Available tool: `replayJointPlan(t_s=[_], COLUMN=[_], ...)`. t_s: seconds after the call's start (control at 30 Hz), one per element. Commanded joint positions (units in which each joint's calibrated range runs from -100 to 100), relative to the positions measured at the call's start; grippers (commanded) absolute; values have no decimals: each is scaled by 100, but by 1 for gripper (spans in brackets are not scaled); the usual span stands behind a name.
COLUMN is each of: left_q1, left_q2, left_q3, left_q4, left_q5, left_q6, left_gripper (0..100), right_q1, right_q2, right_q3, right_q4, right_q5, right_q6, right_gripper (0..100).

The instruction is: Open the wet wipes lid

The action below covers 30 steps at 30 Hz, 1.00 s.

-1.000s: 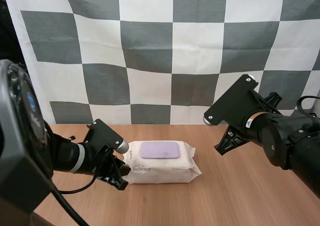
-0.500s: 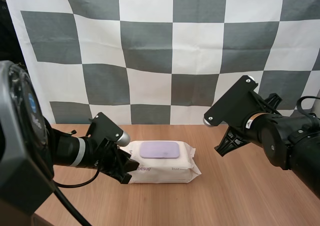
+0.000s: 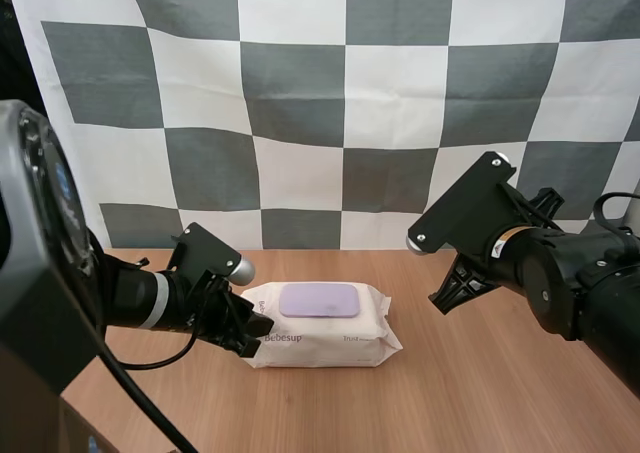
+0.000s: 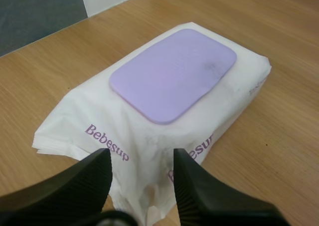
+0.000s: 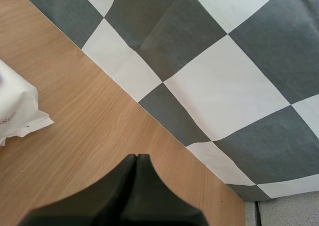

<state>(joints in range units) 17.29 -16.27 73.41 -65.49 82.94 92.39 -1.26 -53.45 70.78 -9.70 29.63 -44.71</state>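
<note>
At the wet wipes pack (image 3: 320, 330) end, the left gripper (image 4: 142, 160) has advanced, fingers apart astride it; the purple lid (image 4: 172, 74) is unopened. Well apart, the right gripper (image 5: 135, 158) hovers, fingers together.

You are looking at bare table (image 3: 480, 393) running open in front of the pack of wet wipes (image 3: 318, 325) and off to its right, so a gripper is getting free passage there. The purple lid (image 4: 172, 74) is lying uncovered and open to reach from above. Your left gripper (image 4: 142, 158) is crowding the pack's left end, fingers parted around the wrapper's corner and blocking that side. Your right gripper (image 3: 455, 285), fingers pressed together, is hanging well apart from the pack's right end.
</note>
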Motion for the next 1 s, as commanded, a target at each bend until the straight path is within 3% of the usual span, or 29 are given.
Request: replayJointPlan(t_s=[0.0,0.17,0.5,0.73,0.8,0.93,0.97], left_q1=[-1,-1,-495,-510,-510,-510,-510], left_q2=[115,171,428,428,428,428,428], left_q3=[-20,-20,-20,-20,-23,-35,-35], left_q4=[62,244,1,71,99,131,131], left_q5=[104,99,-616,-790,-822,-822,-822], left_q6=[104,104,104,104,104,104,104], left_gripper=[65,65,65,62,49,0,0], right_q1=[-1,-1,-1,-1,-1,-1,-1], right_q2=[7,7,7,7,7,7,7], right_q3=[-1,-1,-1,-1,-1,-1,-1], right_q4=[0,12,-3,-3,-3,-3,-3], right_q5=[8,8,8,8,8,8,8], right_q6=[-7,-7,-7,-7,-7,-7,-7], right_gripper=[0,0,0,0,0,0,0])
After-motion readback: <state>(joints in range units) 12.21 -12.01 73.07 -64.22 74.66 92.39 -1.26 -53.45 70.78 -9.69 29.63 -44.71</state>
